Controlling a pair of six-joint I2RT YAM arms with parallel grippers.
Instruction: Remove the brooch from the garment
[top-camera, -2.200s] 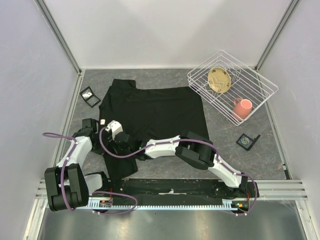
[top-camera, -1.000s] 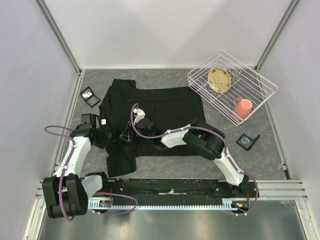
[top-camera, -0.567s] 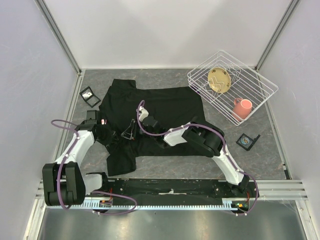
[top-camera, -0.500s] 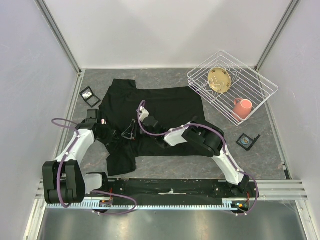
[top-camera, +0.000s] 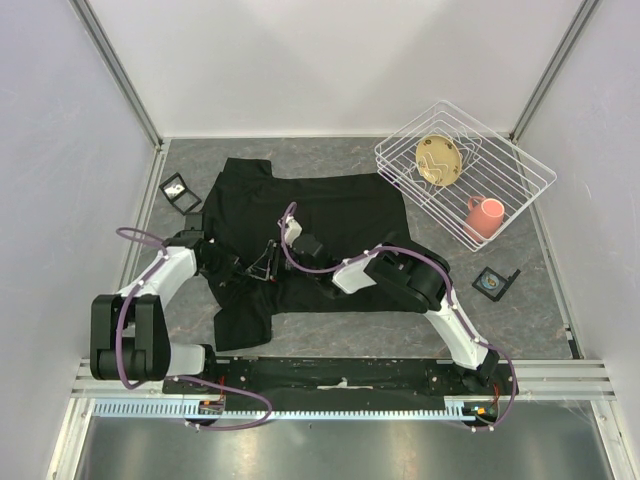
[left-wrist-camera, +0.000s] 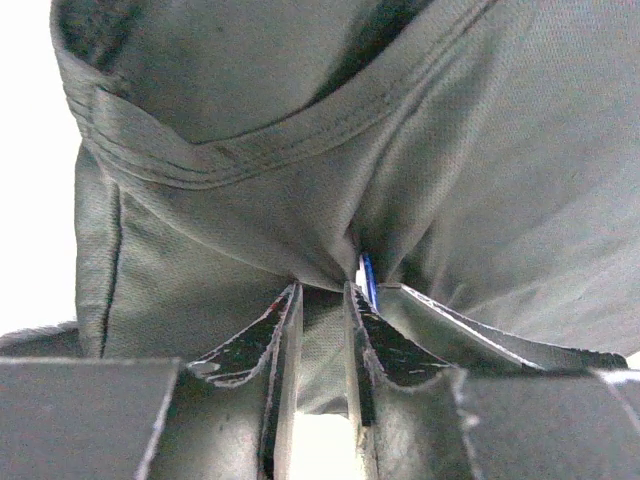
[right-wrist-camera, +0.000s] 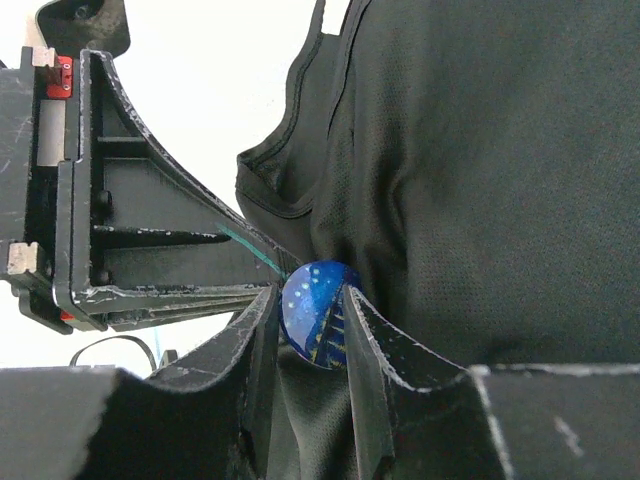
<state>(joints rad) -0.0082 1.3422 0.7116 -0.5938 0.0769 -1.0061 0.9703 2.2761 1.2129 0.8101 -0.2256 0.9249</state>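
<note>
Black and soft, spread over much of the grey mottled table (top-camera: 300, 335): a large short-sleeved T-shirt garment (top-camera: 330, 210), flat at the far side, bunched into folds at its near left edge. At one such fold, as seen from the left wrist camera: the left gripper (left-wrist-camera: 322, 300), its black fingers (left-wrist-camera: 255, 340) drawn close with an open gap between them (a thin blue sliver just beside the right-hand finger). Meeting it almost tip to tip from the other side: the right gripper (right-wrist-camera: 312, 305). Gripped between that pincer's two fingers (right-wrist-camera: 390, 360): a small round glossy blue brooch (right-wrist-camera: 316, 322), touching both pads and lying against the cloth; cannot tell whether fastened to it. At the far right corner, well apart from the shirt: a white wire basket (top-camera: 520, 160) holding a tan round plate (top-camera: 440, 160) and a pink mug (top-camera: 485, 215). Just beside the shirt's far left sleeve, a small black-framed square (top-camera: 180, 190); near the basket's front, a second black square frame (top-camera: 493, 282).
</note>
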